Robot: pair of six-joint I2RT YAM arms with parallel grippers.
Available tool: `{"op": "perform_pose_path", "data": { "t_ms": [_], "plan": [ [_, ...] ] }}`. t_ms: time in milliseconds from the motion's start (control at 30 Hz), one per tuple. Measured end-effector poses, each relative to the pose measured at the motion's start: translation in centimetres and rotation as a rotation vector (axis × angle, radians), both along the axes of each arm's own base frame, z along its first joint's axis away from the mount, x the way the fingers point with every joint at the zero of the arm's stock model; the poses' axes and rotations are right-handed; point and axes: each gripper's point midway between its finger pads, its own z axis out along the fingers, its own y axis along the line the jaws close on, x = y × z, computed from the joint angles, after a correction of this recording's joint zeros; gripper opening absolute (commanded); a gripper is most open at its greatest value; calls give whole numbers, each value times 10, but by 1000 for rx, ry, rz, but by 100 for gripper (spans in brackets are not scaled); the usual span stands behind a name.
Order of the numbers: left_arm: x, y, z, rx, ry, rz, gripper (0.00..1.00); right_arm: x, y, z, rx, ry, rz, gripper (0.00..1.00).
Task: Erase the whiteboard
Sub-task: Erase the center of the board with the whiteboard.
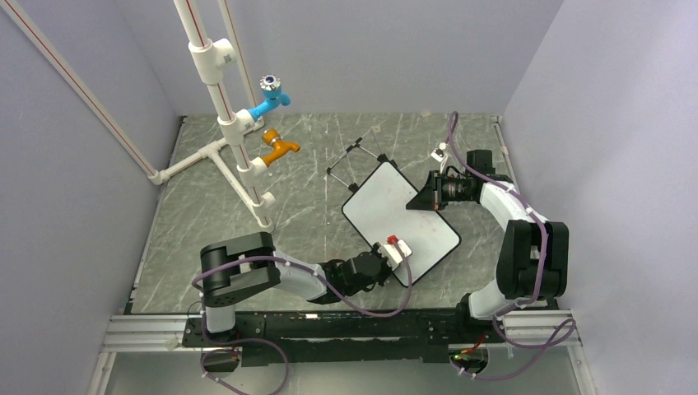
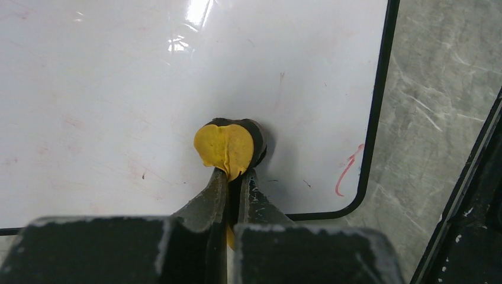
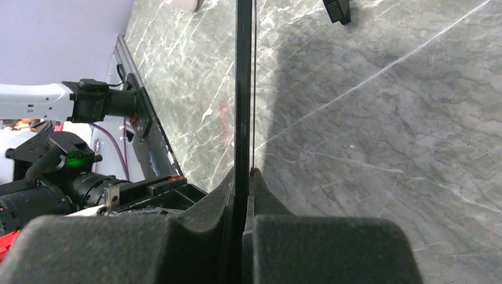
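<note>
The left fingers [image 2: 222, 184] are pressed together on a yellow-and-black eraser [image 2: 228, 145], whose black side rests against the white face of the whiteboard [image 2: 118, 89]. Only the left wrist view shows this grip, along with a short red mark [image 2: 349, 168] just inside the board's rounded corner and faint pink smears elsewhere on the surface. The right fingers [image 3: 256, 184] are clamped on the whiteboard's thin black frame, which the right wrist view shows edge-on as a dark line running up from the fingertips over the grey marbled worktop [image 3: 385, 118]. The top view hides both grips under the wrists but gives the layout. The board sits diagonally near the middle of the worktop, with the left arm at its near edge and the right arm at its right-hand edge. The black wire easel feet [image 1: 358, 160] stick out from its far side. Well to the left stands a white pipe stand [image 1: 226, 132] with a blue tap [image 1: 272, 97] and an orange tap [image 1: 280, 148].
</note>
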Motion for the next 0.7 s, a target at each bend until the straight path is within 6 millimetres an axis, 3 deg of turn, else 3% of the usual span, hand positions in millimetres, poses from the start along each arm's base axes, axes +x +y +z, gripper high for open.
{"op": "perform_pose_path", "data": {
  "t_ms": [267,533,700],
  "plan": [
    [-10,-1,-3,31,-13,1,0,-5,-1,-4,-6,26,-2,0],
    [-51,4,-23,61,-10,-86,0,-11,4,-7,4,42,16,0],
    [-56,-4,-25,61,-18,-86,0,-10,2,-7,2,44,8,0]
  ]
}}
